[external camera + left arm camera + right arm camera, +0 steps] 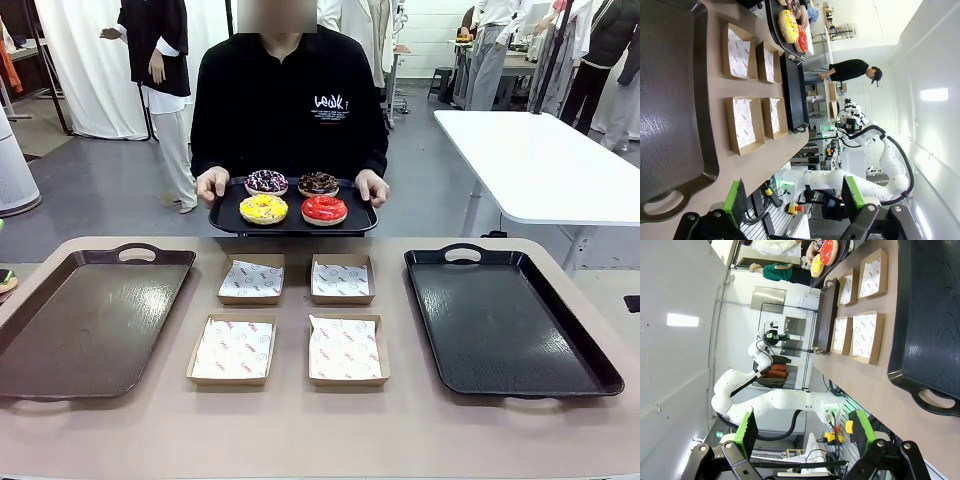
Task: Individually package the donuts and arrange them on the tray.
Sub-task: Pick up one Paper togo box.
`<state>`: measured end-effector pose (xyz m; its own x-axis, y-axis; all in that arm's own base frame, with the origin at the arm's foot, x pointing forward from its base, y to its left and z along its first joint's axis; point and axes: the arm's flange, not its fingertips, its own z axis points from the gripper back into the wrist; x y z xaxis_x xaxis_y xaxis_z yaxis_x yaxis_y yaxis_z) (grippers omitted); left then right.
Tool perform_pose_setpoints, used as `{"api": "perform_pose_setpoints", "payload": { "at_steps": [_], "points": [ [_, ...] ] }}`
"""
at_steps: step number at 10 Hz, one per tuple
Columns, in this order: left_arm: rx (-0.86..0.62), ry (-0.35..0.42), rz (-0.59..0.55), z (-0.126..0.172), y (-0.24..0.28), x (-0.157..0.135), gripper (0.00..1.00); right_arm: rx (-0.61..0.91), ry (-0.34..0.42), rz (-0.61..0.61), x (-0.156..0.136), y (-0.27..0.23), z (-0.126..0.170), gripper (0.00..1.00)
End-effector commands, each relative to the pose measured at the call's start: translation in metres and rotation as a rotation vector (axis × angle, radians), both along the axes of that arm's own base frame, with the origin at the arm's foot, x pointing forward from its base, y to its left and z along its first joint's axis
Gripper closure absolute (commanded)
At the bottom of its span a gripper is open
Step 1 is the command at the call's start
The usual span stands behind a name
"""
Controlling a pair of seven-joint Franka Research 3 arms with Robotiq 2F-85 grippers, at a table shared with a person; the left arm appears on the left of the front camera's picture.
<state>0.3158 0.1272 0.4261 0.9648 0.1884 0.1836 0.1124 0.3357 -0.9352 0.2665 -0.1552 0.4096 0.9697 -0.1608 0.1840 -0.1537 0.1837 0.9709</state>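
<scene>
Across the table a person holds a small black tray [293, 226] in both hands. On it lie the donuts: purple-brown sprinkled [266, 181], chocolate [318, 183], yellow [263, 208] and red [324, 209]. The left wrist view catches the yellow donut [788, 25] and the red donut [802, 39] far off, and the right wrist view has the red donut [829, 251] and the yellow donut [816, 266]. My left gripper [795, 197] hangs open beyond the table's near edge, holding nothing. My right gripper [804, 429] is likewise open, off the table's near edge.
A large brown tray [85, 320] lies at the table's left and a large black tray [505, 320] at its right. Between them stand several paper-lined cardboard boxes [232, 349] in two rows. A white table [540, 160] stands behind at the right.
</scene>
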Motion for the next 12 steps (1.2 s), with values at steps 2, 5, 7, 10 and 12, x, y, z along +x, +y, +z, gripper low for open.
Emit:
{"api": "perform_pose_setpoints", "payload": {
  "at_steps": [2, 5, 7, 10, 12],
  "points": [
    [-0.005, -0.005, 0.015, 0.001, 0.0, 0.001, 0.0, 0.021, -0.013, -0.006, 0.001, -0.001, 0.0, 0.0],
    [-0.005, -0.005, 0.015, 0.001, 0.0, 0.001, 0.0, 0.021, -0.013, -0.006, 0.001, -0.001, 0.0, 0.0],
    [-0.005, -0.005, 0.015, 0.001, 0.0, 0.001, 0.0, 0.021, -0.013, -0.006, 0.001, -0.001, 0.0, 0.0],
    [-0.005, -0.005, 0.015, 0.001, 0.0, 0.001, 0.0, 0.0, 0.0, 0.0, 0.0, 0.0, 0.0, 0.0],
    [-0.005, -0.005, 0.015, 0.001, 0.0, 0.001, 0.0, -0.096, 0.002, 0.087, 0.002, 0.033, 0.029, 0.0]
  ]
}}
